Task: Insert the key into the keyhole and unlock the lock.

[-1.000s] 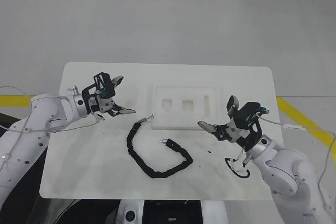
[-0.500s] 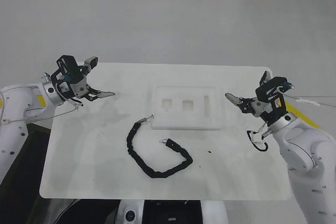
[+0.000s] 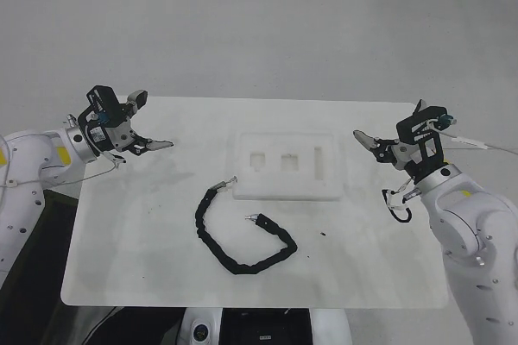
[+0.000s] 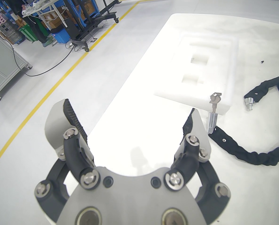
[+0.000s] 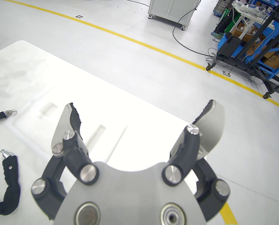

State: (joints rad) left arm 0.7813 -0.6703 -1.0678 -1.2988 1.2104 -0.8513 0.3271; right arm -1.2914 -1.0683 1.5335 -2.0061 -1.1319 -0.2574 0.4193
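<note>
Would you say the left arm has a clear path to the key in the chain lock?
Probably yes: the left gripper is open, and only bare table lies between it and the key, which sticks out of the lock cylinder.

white jointed arms (image 3: pixel 466 216), black wrists with silver screws, grey fingers (image 4: pixel 56 120) lined with ribbed black pads (image 4: pixel 74 118).
</note>
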